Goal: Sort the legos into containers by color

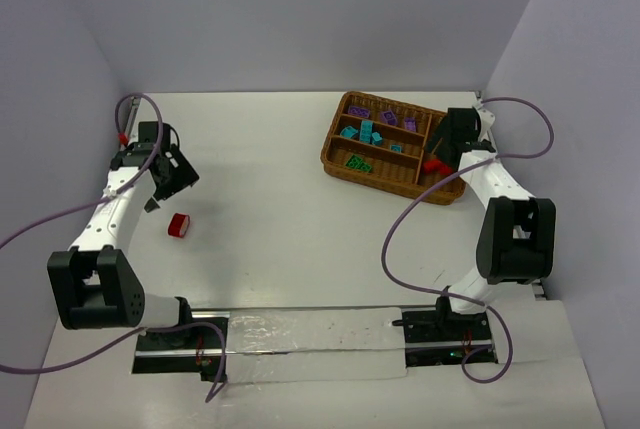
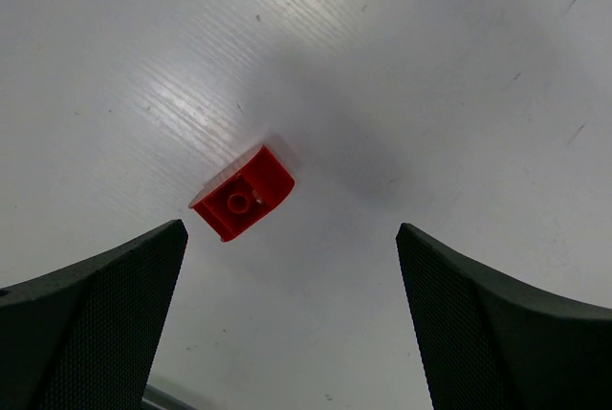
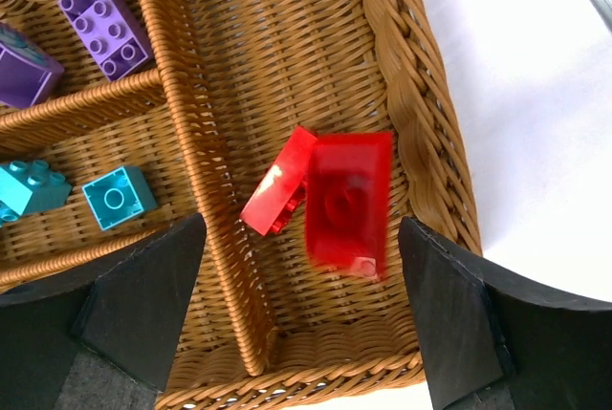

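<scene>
Red lego (image 2: 243, 191) is lying loose on the table (image 2: 459, 66), with the left gripper (image 2: 292, 238) hovering over it.
Its jaws are standing wide apart and empty; the brick is sitting askew, nearer one finger, so the wrist is likely needing a small shift and turn to be closing on flat sides. The right gripper (image 3: 301, 228), jaws likewise spread, is hanging over the wicker tray (image 3: 421, 133), where one red brick is lying in the wide section and another, blurred, is still falling in.
</scene>
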Robot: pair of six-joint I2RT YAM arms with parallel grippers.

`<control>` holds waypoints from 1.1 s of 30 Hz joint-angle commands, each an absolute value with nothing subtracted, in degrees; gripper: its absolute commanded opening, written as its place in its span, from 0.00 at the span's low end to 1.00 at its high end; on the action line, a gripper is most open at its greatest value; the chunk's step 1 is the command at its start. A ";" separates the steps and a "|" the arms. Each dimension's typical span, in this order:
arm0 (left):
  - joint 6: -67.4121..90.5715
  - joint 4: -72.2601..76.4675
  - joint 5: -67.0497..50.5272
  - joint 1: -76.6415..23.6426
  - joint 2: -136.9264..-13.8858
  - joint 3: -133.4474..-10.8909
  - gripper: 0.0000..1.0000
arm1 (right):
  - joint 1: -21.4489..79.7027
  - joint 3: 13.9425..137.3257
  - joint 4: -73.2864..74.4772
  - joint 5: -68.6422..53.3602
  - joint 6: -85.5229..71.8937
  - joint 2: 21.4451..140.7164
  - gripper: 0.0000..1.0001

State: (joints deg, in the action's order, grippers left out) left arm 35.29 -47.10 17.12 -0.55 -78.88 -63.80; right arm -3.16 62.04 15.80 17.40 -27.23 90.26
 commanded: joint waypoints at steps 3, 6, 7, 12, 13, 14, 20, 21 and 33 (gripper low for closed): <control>35.61 -44.64 18.29 -0.23 -78.00 -61.05 0.99 | -2.84 62.89 12.37 16.54 -27.31 87.06 0.91; 36.30 -44.62 19.95 -0.18 -79.25 -60.21 0.99 | -2.81 64.13 13.62 17.22 -26.95 87.57 0.92; 36.53 -44.53 20.16 -0.21 -79.45 -60.06 0.99 | -2.81 64.31 13.86 17.17 -26.90 87.86 0.92; 37.50 -43.13 22.58 0.29 -80.45 -58.13 0.99 | -2.70 62.70 12.78 14.21 -26.81 86.05 0.92; 37.47 -42.85 23.29 1.29 -81.22 -57.77 0.99 | -2.57 62.35 12.35 13.72 -26.79 85.49 0.92; 37.55 -42.72 23.84 1.51 -82.82 -57.55 0.99 | -2.36 62.18 12.48 13.46 -26.75 84.85 0.92; 36.21 -41.04 24.16 2.28 -89.23 -58.01 0.99 | -1.32 61.17 12.92 13.36 -26.63 82.25 0.92; 35.77 -40.52 23.37 2.29 -90.78 -58.62 0.99 | -1.14 60.82 12.92 13.62 -26.72 81.30 0.92; 32.46 -36.92 10.90 1.93 -92.49 -56.61 0.95 | -0.67 61.11 13.57 13.54 -26.92 78.08 0.93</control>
